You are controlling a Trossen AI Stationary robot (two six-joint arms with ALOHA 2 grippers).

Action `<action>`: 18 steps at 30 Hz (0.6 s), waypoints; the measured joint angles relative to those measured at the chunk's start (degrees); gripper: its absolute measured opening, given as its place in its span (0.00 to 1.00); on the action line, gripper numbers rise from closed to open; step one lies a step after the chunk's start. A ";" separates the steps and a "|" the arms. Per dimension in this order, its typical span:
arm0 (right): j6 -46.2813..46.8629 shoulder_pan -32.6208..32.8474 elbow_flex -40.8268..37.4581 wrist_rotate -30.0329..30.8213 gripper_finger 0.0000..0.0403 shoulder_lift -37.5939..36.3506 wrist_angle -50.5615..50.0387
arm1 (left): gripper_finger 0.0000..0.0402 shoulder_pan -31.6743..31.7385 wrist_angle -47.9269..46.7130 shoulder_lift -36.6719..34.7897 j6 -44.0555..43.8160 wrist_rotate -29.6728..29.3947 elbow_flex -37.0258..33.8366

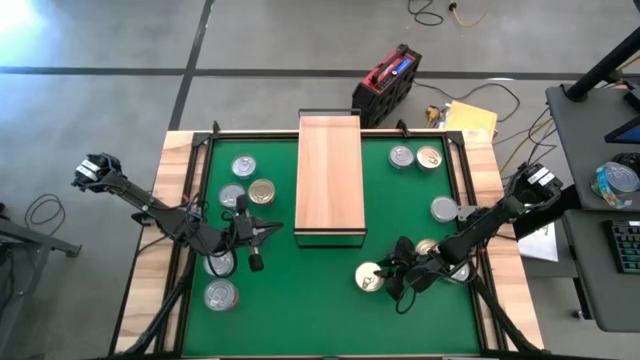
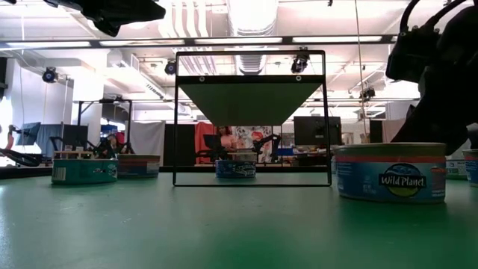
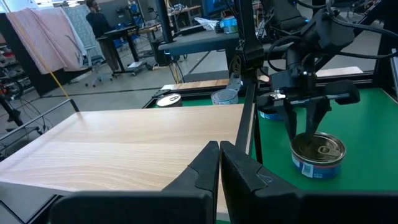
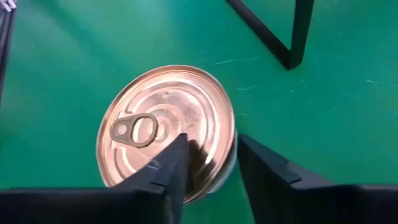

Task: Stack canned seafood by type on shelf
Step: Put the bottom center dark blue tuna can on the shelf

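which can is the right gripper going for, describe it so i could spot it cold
Start at the light-wood shelf in the middle of the green mat, then look just past its near right corner. There a gold-lidded can stands alone, with the right gripper around its rim. Its nearest neighbours sit farther right under the arm; this is the one with the fingers straddling its edge and the pull tab showing.

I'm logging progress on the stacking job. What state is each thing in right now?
Shelf: top bare, no cans on it.
Gold-lidded can: upright on the mat, sealed, right gripper fingers straddling its rim.
Left gripper: shut, empty, beside the shelf.
Other cans, such as the silver-lidded can: upright on the mat, unstacked.
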 joint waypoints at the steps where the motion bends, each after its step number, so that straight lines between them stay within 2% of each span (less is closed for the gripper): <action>1: -0.16 0.00 -0.01 0.02 0.26 0.00 0.13 | 0.00 0.00 0.00 0.00 0.00 0.00 0.00; 7: 0.02 -0.02 -0.04 0.44 0.05 0.00 0.20 | 0.00 0.02 0.00 0.00 0.00 0.00 0.00; 14: -1.55 -0.02 0.16 -0.13 0.02 -0.05 0.38 | 0.00 -0.01 0.02 0.00 0.00 0.00 0.00; 18: -5.41 0.00 1.87 -0.81 0.02 -0.33 -0.62 | 0.00 0.02 0.02 0.00 0.00 0.00 0.00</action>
